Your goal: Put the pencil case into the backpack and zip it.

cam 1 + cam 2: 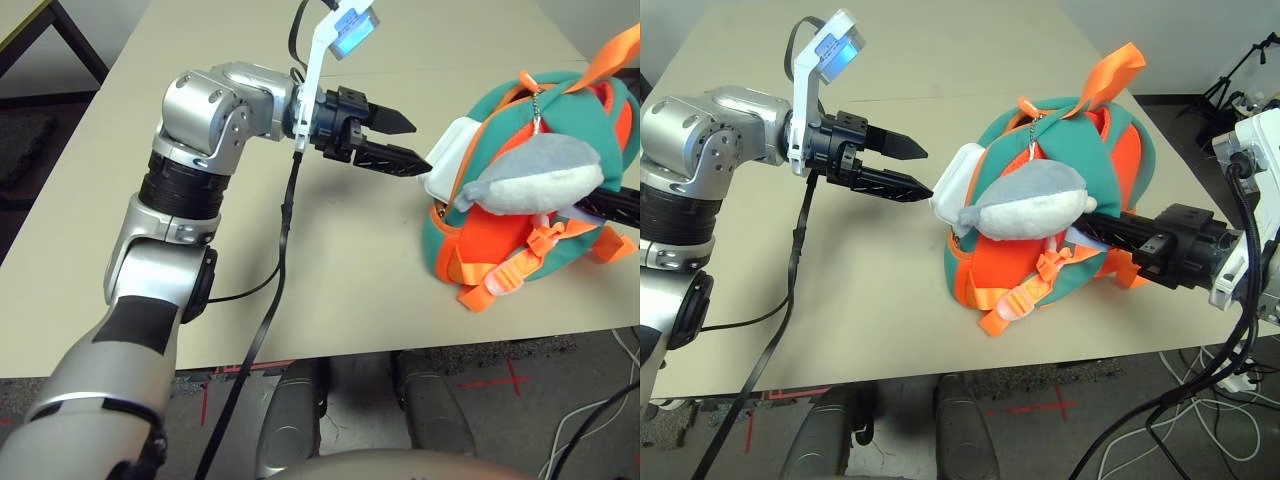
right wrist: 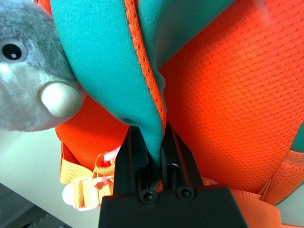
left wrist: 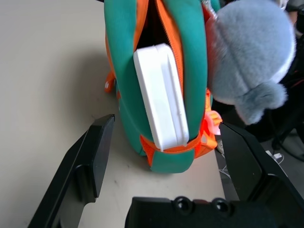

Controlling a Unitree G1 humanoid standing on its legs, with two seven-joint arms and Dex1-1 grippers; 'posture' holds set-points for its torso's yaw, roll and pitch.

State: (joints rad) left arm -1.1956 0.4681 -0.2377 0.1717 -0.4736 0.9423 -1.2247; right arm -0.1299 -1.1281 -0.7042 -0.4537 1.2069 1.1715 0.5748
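The teal and orange backpack (image 1: 1110, 140) stands on the table at the right, its side zipper opening facing my left arm. The white pencil case (image 3: 161, 97) is partly inside that opening, with one end still sticking out (image 1: 958, 185). My left gripper (image 1: 420, 146) is open, and its fingertips (image 1: 920, 190) are just short of the protruding end, not touching it. My right gripper (image 2: 149, 130) is shut on the backpack's teal edge along the orange zipper trim, reaching in from the right behind the grey plush charm (image 1: 1030, 200).
The beige table (image 1: 120, 260) has open surface to the left of and behind the backpack. A black cable (image 1: 285, 250) hangs from my left wrist across the table and over its front edge. Orange straps and a buckle (image 1: 500, 275) lie at the backpack's front.
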